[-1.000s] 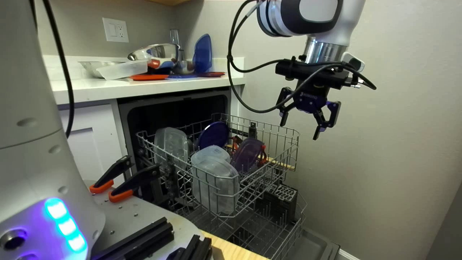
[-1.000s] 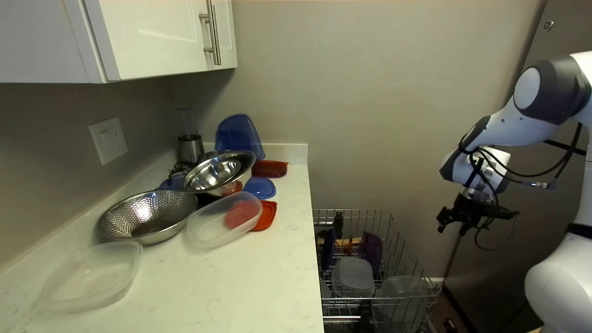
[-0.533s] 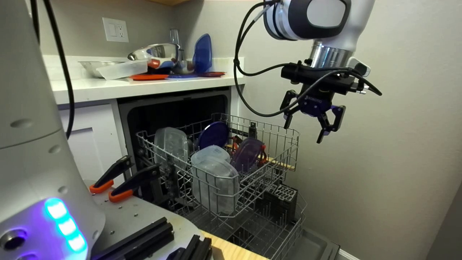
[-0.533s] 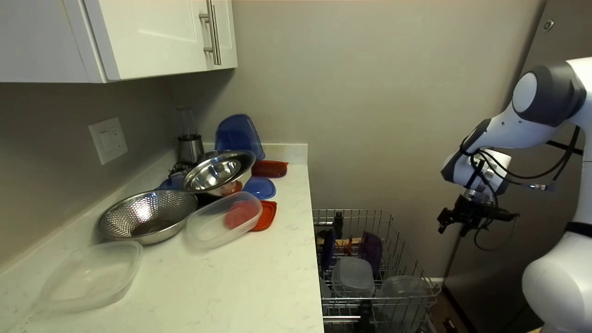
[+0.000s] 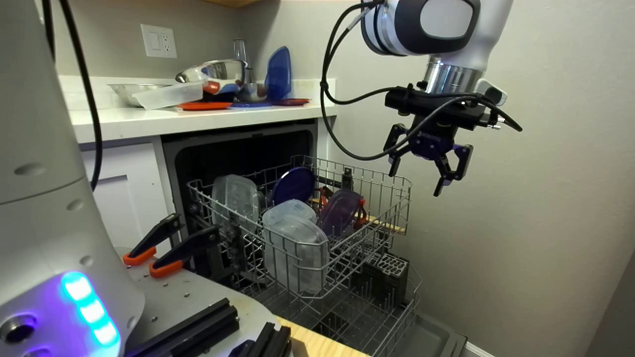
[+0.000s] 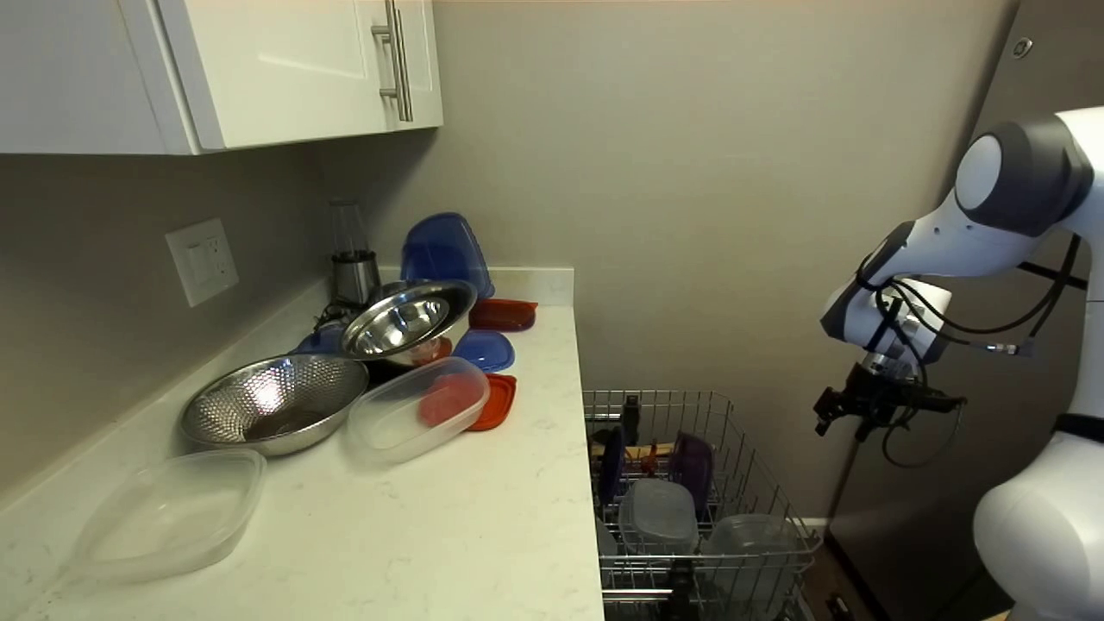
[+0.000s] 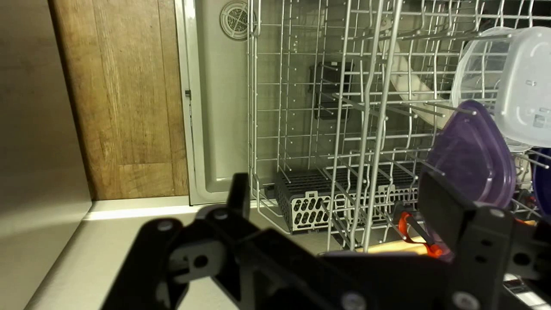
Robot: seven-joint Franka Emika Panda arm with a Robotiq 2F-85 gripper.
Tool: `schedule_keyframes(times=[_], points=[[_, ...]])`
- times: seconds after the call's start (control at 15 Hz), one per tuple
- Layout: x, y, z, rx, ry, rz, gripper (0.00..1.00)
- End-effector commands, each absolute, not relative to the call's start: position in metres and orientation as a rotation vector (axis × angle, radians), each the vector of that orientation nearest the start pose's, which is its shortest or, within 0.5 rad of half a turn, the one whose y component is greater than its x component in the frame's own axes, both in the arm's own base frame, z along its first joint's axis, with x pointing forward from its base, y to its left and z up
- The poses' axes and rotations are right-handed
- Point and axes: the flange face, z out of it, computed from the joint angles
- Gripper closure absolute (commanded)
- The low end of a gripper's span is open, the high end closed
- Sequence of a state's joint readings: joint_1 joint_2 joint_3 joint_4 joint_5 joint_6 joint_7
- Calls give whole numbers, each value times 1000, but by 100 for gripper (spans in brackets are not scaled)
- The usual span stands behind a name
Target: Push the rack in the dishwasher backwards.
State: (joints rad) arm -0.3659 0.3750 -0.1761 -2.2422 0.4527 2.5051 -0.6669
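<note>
We judge the whole push is left — the rack (image 5: 369,172) stands well out of the dishwasher (image 5: 248,135), and our gripper (image 5: 415,183) hangs near the rack's front, jaws spread, touching nothing

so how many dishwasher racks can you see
2: the upper rack, pulled out and loaded with containers, and the lower rack beneath it, with the black cutlery basket. Another could be hidden inside the dark dishwasher.

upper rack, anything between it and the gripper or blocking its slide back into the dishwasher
Nothing visible stands between the gripper and the upper rack, nor in its way back into the dishwasher, whose dark depths can't be judged.
</note>
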Motion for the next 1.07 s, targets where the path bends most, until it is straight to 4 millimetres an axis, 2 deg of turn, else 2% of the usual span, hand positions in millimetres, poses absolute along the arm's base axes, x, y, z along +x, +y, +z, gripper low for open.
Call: schedule_keyframes(times=[0.0, 0.13, 0.27, 0.67, 1.0], points=[[453, -279, 193, -2915, 360, -40, 0], [456, -280, 190, -2902, 386, -33, 0], [469, -279, 179, -2891, 430, -21, 0], [516, -271, 136, -2920, 543, -8, 0], [543, -276, 102, -2993, 590, 27, 0]])
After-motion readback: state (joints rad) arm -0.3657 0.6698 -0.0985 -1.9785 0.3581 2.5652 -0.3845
